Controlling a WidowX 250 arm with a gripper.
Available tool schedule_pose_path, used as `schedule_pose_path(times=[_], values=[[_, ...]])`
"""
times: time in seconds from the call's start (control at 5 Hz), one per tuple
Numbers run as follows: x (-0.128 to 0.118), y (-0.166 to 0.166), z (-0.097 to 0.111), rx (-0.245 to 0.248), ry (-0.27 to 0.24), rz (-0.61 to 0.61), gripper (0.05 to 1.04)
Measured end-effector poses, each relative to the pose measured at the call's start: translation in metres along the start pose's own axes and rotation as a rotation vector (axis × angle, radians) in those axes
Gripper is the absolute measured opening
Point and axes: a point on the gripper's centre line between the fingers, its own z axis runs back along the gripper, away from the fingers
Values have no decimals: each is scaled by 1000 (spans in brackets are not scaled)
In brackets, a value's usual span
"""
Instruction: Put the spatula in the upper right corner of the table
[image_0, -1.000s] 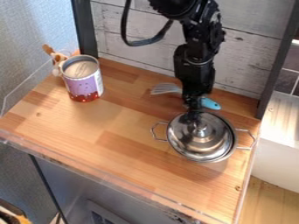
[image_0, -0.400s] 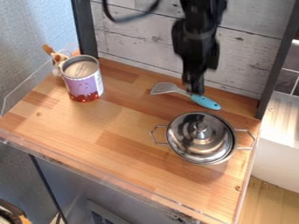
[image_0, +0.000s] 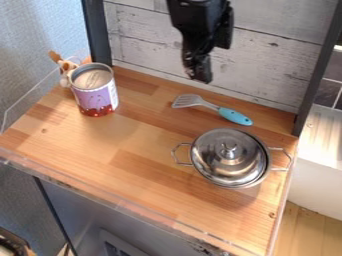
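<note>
Our black claw hung before the whitewashed boards; whether spread or pressed together, we could not tell. The spatula lay toward the upper right of the wooden table, behind the lidded pot. We judged it light and fairly stiff, its smooth blue handle perhaps slippery and best gripped across the middle.
</note>
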Motion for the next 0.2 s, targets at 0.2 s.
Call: schedule_pose_path(times=[0.2], values=[[1, 0, 1, -3, -1, 3, 1001]])
